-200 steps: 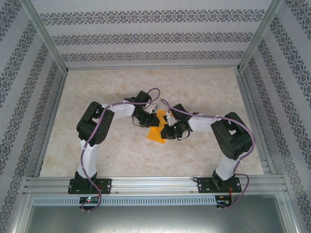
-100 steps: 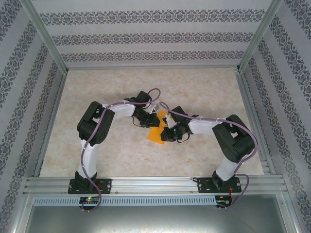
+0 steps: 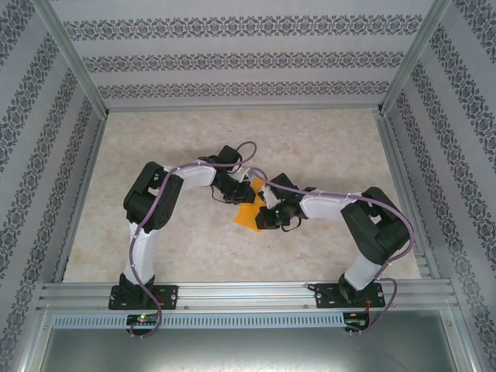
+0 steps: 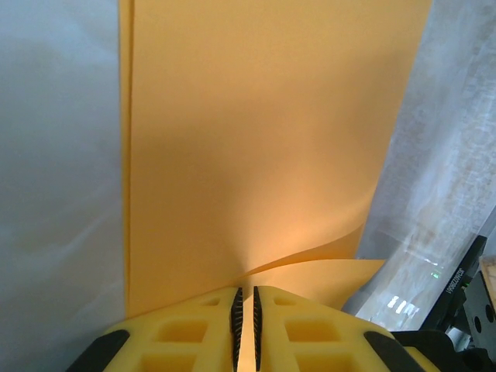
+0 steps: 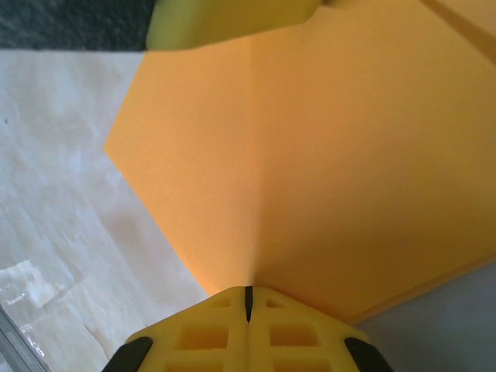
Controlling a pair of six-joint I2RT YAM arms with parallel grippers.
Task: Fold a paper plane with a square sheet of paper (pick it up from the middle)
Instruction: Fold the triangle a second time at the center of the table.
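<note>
The orange-yellow square sheet of paper [image 3: 247, 216] is between both arms at the table's middle, partly folded and lifted at its far end. My left gripper [image 3: 241, 194] is at its left side. In the left wrist view the jaws [image 4: 246, 302] stand almost together with the paper [image 4: 256, 132] running out between them, a lower layer curling to the right. My right gripper [image 3: 263, 216] is at the sheet's right side. Its jaws [image 5: 248, 298] are shut on a crease of the paper [image 5: 325, 155], which ends in a point at the left.
Pale marbled tabletop [image 3: 325, 147] lies all around the arms, inside an aluminium frame with patterned walls. The left gripper's yellow finger [image 5: 232, 19] shows at the top of the right wrist view, close above the sheet.
My right gripper has slid slightly towards the near edge along the paper. The left gripper has not moved.
</note>
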